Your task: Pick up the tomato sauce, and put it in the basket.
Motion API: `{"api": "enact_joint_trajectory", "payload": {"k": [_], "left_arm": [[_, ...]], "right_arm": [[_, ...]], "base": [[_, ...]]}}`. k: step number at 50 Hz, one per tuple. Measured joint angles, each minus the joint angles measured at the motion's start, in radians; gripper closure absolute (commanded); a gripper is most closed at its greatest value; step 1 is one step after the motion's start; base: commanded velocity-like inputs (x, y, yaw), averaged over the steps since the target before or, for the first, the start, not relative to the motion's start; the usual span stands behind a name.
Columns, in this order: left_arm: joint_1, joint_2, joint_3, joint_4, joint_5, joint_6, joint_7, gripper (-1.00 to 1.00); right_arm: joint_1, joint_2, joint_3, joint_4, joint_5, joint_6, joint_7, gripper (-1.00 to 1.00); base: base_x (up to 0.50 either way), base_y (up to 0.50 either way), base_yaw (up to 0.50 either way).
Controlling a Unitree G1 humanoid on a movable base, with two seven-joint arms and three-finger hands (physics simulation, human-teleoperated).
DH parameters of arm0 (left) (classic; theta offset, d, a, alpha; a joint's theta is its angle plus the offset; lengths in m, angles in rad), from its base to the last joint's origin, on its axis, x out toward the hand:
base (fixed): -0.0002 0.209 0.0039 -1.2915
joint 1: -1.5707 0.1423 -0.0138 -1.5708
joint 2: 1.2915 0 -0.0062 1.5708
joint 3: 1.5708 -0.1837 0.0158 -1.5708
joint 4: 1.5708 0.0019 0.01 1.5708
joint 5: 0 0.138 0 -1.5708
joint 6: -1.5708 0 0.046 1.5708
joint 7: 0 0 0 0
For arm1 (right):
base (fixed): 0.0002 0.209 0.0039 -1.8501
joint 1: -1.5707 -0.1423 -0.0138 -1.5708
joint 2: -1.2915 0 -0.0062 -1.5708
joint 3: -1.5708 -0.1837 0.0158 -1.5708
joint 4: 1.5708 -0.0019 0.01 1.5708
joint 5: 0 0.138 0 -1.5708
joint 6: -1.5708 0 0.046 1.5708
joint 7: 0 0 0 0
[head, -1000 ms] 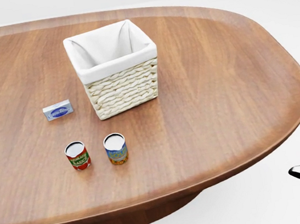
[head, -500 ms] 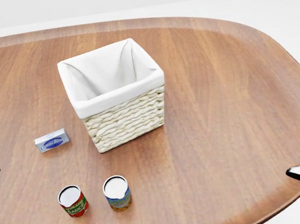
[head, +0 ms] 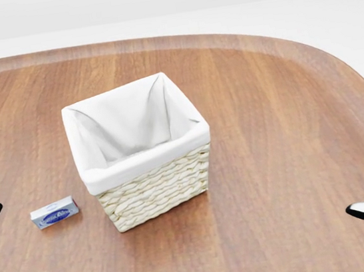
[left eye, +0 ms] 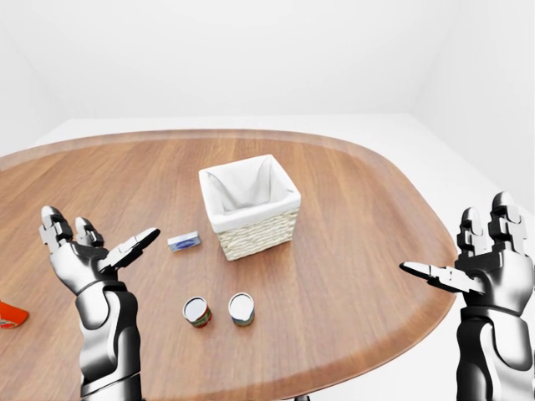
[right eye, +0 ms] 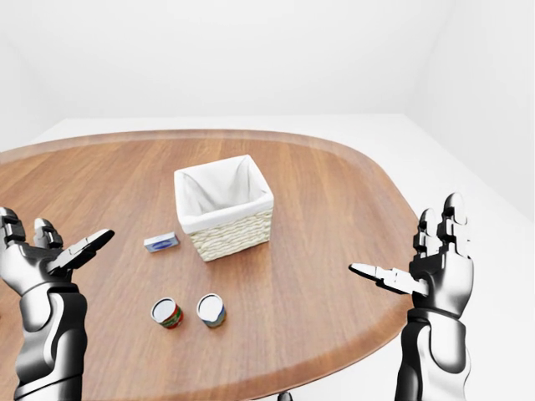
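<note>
The tomato sauce (right eye: 167,313) is a small red-labelled can standing upright on the wooden table (right eye: 334,209), left of a second can (right eye: 211,310) with a blue and yellow label. In the head view only both cans' tops show at the bottom edge. The wicker basket (head: 140,151), lined with white cloth, stands above and to the right of the cans and holds nothing. My left hand (left eye: 92,255) hovers open to the left of the cans, palm up. My right hand (right eye: 430,267) hangs open at the table's right edge. Neither touches anything.
A small blue and white box (head: 55,213) lies flat left of the basket. A red object (left eye: 10,314) shows at the far left edge of the left-eye view. White floor and walls surround the oval table.
The whole head view has shifted: the basket, box and cans have slid down and grown larger, so the camera has moved closer. The hands keep their places at the picture's edges.
</note>
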Motion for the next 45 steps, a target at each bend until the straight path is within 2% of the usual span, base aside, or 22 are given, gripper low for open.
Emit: {"api": "enact_joint_trajectory", "payload": {"k": [11,16,22,25,31,36,45], "left_arm": [[-0.004,0.003,-0.011,0.017,0.015,-0.003,-0.010,-1.00],[-0.009,0.005,-0.037,0.027,0.062,0.012,-0.032,-1.00],[-0.015,0.002,-0.076,0.038,0.167,0.034,-0.058,-1.00],[-0.011,0.000,-0.096,0.027,0.246,0.045,-0.064,-1.00],[0.009,-0.005,-0.133,-0.050,0.456,0.097,-0.089,-1.00],[0.032,-0.011,-0.163,-0.110,0.657,0.129,-0.121,-1.00],[0.072,-0.027,-0.194,-0.190,0.949,0.129,-0.174,-1.00]], "right_arm": [[0.003,0.002,0.001,0.004,-0.001,0.000,-0.004,-1.00],[0.004,0.002,0.001,0.005,0.000,0.000,-0.005,-1.00],[0.004,0.002,0.002,0.003,0.000,0.000,-0.005,-1.00],[0.004,0.002,0.002,0.002,-0.001,0.000,-0.006,-1.00],[0.004,0.002,0.003,-0.003,-0.001,0.000,-0.007,-1.00],[0.003,0.002,0.003,-0.006,-0.001,0.000,-0.007,-1.00],[0.003,0.002,0.004,-0.006,-0.001,0.000,-0.007,-1.00]], "base": [[0.01,0.00,0.00],[0.00,0.00,0.00],[0.00,0.00,0.00],[0.00,0.00,0.00],[0.00,0.00,0.00],[0.00,0.00,0.00],[0.00,0.00,0.00]]}}
